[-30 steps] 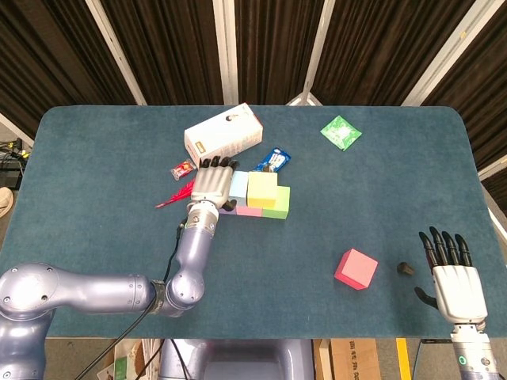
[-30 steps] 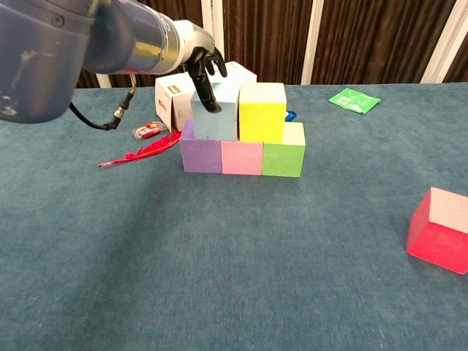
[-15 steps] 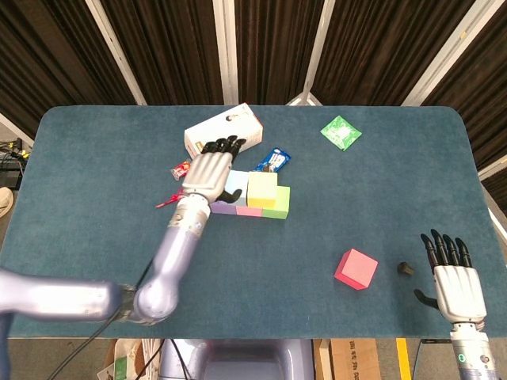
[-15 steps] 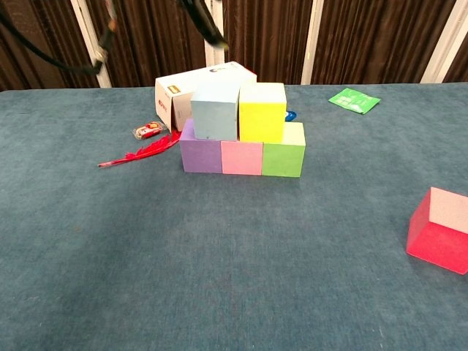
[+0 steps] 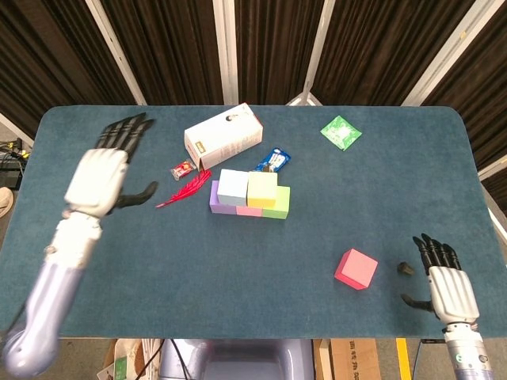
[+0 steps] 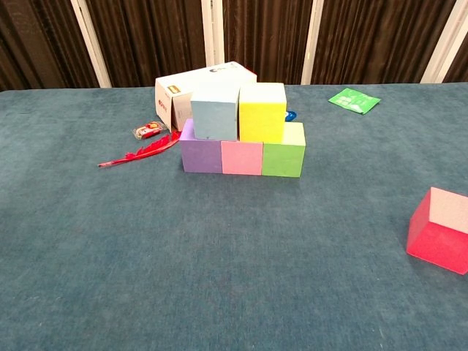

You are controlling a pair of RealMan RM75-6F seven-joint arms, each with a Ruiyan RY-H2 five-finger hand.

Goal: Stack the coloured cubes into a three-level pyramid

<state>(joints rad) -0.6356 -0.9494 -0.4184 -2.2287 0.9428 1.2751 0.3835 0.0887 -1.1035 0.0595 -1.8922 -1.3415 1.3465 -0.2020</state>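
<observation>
Left hand (image 5: 97,180) hovers spread; red cube (image 5: 356,268) sits skewed to table edges.

A purple cube (image 6: 201,156), a pink cube (image 6: 242,158) and a green cube (image 6: 284,152) stand side by side, touching, just above the chest view's centre. On them rest a light blue cube (image 6: 215,112) and a yellow cube (image 6: 262,112), side by side. A red cube (image 6: 440,230) sits tilted, well apart, at the right edge.
</observation>
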